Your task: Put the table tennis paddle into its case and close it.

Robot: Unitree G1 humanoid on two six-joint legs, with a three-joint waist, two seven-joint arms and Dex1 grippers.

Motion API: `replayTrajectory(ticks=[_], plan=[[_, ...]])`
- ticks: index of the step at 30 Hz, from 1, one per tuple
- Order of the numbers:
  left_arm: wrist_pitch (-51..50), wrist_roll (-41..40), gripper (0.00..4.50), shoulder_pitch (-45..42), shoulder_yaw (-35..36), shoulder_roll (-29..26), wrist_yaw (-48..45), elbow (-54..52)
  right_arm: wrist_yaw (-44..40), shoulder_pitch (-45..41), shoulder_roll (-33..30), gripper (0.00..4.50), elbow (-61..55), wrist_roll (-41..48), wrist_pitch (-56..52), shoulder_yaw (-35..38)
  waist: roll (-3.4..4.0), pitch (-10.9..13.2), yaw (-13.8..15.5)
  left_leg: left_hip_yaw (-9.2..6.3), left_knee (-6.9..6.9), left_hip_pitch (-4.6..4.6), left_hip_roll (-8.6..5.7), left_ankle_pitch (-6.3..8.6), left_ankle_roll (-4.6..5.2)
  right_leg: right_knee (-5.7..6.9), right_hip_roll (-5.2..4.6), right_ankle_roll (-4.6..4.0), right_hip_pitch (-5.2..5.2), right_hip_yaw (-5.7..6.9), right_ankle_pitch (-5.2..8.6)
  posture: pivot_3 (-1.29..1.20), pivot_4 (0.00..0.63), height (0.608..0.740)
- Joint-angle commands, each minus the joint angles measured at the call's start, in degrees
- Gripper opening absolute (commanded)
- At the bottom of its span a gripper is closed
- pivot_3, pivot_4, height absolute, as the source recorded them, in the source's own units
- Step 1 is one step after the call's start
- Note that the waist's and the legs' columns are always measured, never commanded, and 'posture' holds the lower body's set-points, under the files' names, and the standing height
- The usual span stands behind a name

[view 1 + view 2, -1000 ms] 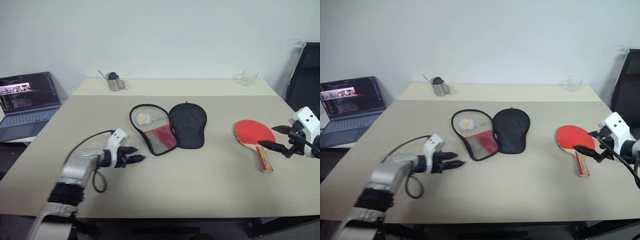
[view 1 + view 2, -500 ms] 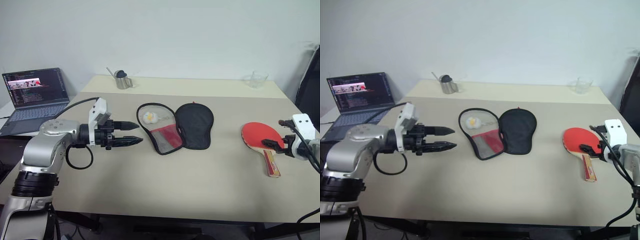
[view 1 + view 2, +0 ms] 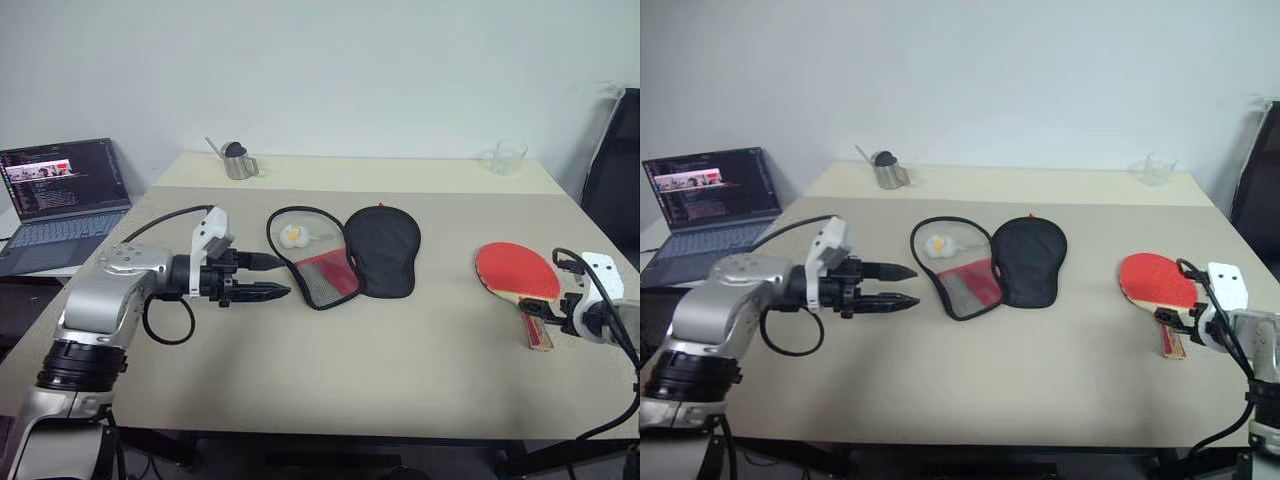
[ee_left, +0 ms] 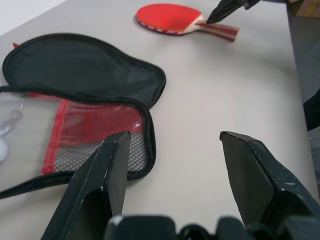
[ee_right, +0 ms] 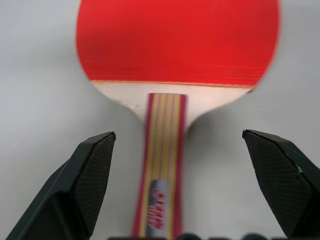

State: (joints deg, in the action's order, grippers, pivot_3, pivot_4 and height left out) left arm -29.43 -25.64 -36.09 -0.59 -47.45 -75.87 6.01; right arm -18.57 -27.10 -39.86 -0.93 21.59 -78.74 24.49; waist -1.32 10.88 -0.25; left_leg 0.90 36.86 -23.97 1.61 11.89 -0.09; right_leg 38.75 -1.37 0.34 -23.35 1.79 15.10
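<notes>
Red paddle (image 5: 177, 42) between right tool's (image 5: 180, 190) open fingers

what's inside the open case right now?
The case lies unzipped and spread flat. Behind its clear window sits a small white and yellow item, too small to identify. The mesh pocket shows only red lining. The paddle lies apart on the table.

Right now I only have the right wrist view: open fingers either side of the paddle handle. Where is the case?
Observer: The case lies unzipped mid-table, to the robot's left of the table tennis paddle.
Operator: Anything inside it?
Observer: A small white object sits on its clear half.
Operator: And the other arm?
Observer: The left gripper is open, above the table beside the case, gripping nothing.
</notes>
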Motion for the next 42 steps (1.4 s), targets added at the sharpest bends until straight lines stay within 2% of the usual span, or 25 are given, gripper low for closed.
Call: replayTrajectory(ticks=[1,11,14,22,28,34,37,42], plan=[[1.1,0.2,3.08,-1.9,0.6,0.0,-0.1,-0.1,1.1,-1.2,0.2,4.50,-1.8,-0.1,0.4,1.3,0.00,0.0,0.0,0.00,0.00,-0.02,0.00,0.00,0.00,-0.01,0.00,0.00,-0.02,0.00,0.00,0.00,0.150,0.740],[0.5,0.4,3.08,-2.1,1.0,0.7,1.5,-0.2,4.7,-1.7,6.2,4.50,5.7,-3.5,7.6,-3.2,-0.05,0.0,-0.1,0.02,0.01,0.00,0.01,0.00,0.00,0.00,0.01,0.00,-0.02,-0.04,-0.01,0.00,0.150,0.740],[0.2,0.4,3.11,-1.7,1.3,0.6,2.5,-0.6,6.0,-2.6,7.5,3.87,7.6,-4.4,9.2,-3.6,-0.10,-0.1,-0.3,0.14,0.07,0.06,0.03,0.00,0.00,0.01,0.04,0.06,-0.01,-0.22,-0.09,0.00,0.150,0.740],[-0.3,0.2,3.11,-0.6,1.9,0.0,4.0,-1.6,7.3,-5.0,8.1,1.13,9.1,-5.9,12.2,-4.3,-0.11,-0.1,-1.6,0.76,0.06,0.22,0.04,0.00,0.01,0.01,0.13,0.27,-0.10,-1.03,-0.26,0.00,0.150,0.740],[-0.2,0.4,3.11,-0.9,2.1,-0.4,4.6,-0.9,8.1,-9.4,8.5,1.10,7.3,-5.3,10.8,-3.3,-0.11,0.0,-1.8,0.94,0.02,0.14,0.05,0.00,0.02,0.11,0.17,0.30,-0.35,-1.22,-0.28,0.00,0.150,0.740],[-0.2,0.7,3.11,-0.8,2.5,-1.3,5.0,-0.5,11.1,-19.5,11.2,1.10,3.1,-4.3,8.1,-2.4,-0.06,0.0,-2.0,1.07,-0.04,-0.16,0.12,0.00,0.02,0.25,0.27,0.26,-0.82,-1.37,-0.30,0.00,0.150,0.740],[-0.5,0.6,3.11,-0.4,2.6,-1.4,5.3,-1.0,12.8,-22.7,14.0,1.10,2.9,-4.1,8.0,-2.6,-0.06,0.0,-1.7,0.96,-0.10,-0.28,0.13,0.00,0.02,0.18,0.28,0.22,-0.87,-1.27,-0.28,0.00,0.150,0.740],[-0.9,0.4,3.11,0.1,2.6,-1.3,5.9,-1.6,16.5,-28.1,23.0,1.10,6.0,-4.7,10.8,-5.5,-0.06,0.0,-1.7,0.98,-0.12,-0.39,0.09,0.01,0.02,0.09,0.22,0.23,-0.90,-1.28,-0.28,0.00,0.150,0.740]])
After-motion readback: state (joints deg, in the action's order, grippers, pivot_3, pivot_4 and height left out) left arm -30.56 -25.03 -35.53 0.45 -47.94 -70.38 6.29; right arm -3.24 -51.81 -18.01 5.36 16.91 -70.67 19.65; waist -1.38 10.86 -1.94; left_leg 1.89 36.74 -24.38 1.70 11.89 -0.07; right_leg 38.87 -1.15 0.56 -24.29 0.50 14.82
